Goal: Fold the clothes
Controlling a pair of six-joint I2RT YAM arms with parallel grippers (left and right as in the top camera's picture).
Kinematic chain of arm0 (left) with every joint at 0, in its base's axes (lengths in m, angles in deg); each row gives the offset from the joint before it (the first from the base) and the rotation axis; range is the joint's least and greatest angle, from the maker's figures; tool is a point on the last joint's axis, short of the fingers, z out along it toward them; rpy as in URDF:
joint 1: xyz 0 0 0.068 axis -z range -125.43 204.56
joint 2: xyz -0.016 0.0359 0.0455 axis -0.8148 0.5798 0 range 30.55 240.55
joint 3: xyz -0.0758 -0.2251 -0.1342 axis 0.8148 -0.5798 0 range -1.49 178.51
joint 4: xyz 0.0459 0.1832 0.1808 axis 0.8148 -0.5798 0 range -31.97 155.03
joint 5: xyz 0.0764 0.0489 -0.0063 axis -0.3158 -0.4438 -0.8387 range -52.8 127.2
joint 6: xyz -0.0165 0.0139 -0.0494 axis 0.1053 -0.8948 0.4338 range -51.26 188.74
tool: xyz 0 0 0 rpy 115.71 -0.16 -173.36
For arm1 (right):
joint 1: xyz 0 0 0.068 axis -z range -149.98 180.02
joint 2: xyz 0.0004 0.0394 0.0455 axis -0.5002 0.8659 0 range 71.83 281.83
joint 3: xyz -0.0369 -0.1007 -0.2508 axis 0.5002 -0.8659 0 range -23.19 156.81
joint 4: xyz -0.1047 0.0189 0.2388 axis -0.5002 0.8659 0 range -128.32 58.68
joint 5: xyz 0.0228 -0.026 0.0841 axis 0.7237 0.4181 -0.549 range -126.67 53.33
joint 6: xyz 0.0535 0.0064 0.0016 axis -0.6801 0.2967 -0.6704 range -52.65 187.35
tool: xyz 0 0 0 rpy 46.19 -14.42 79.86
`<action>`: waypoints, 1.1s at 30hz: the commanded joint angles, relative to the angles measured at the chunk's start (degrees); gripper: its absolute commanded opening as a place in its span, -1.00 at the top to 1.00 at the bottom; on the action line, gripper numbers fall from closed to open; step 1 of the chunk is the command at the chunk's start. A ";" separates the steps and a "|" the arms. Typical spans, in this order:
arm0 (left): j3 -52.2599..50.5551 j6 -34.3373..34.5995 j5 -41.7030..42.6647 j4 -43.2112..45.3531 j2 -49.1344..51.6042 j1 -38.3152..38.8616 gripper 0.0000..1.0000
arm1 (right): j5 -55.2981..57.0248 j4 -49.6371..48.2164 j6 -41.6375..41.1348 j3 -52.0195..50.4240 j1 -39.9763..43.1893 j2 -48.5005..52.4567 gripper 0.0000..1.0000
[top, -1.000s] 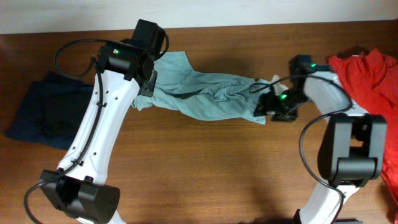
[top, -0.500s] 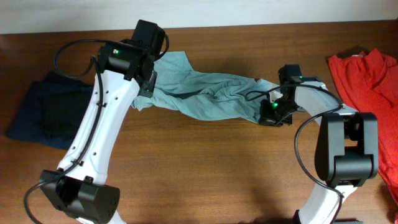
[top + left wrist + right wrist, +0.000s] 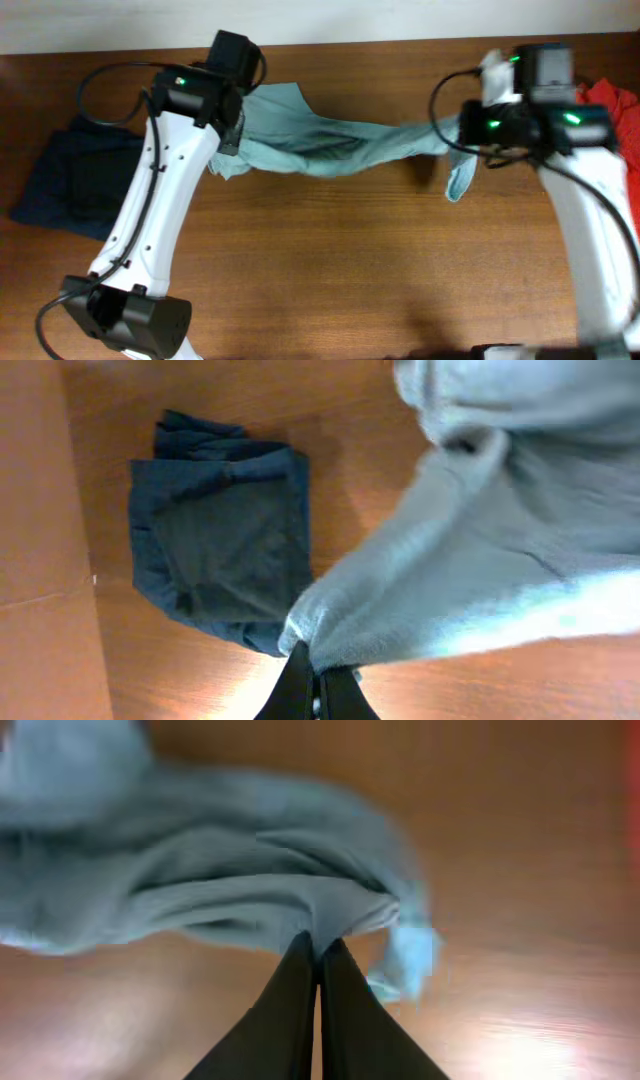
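The clothes (image 3: 330, 145) hung stretched over the table (image 3: 330, 270) from 10 to 2 o'clock — both ends pinched. The left gripper (image 3: 310, 668) clamped the 10 o'clock end, the right gripper (image 3: 318, 948) the other; navy clothes (image 3: 75, 180) lay at 9 o'clock.

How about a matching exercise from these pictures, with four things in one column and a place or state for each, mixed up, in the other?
Column A
1. pale blue-green garment
2. dark navy clothes
3. red garment
4. right gripper

Column B
a. at the far right edge of the overhead view
b. lying at the far left of the overhead view
c. shut on pale cloth
d. stretched across the middle, gripped at both ends

Pairs: 1-d, 2-b, 3-a, 4-c
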 commanded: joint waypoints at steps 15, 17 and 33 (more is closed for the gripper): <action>11.39 -3.26 4.35 -1.22 -8.11 -9.20 0.99 | 12.48 3.74 -1.38 3.76 1.73 -7.61 0.92; 12.76 -3.30 4.33 -1.75 -9.53 -8.50 0.99 | 10.71 3.72 -1.36 4.17 1.73 -9.14 0.92; 27.08 -4.39 5.22 -5.18 -25.90 -3.56 0.99 | 4.74 8.46 -2.10 15.43 1.68 -26.47 0.92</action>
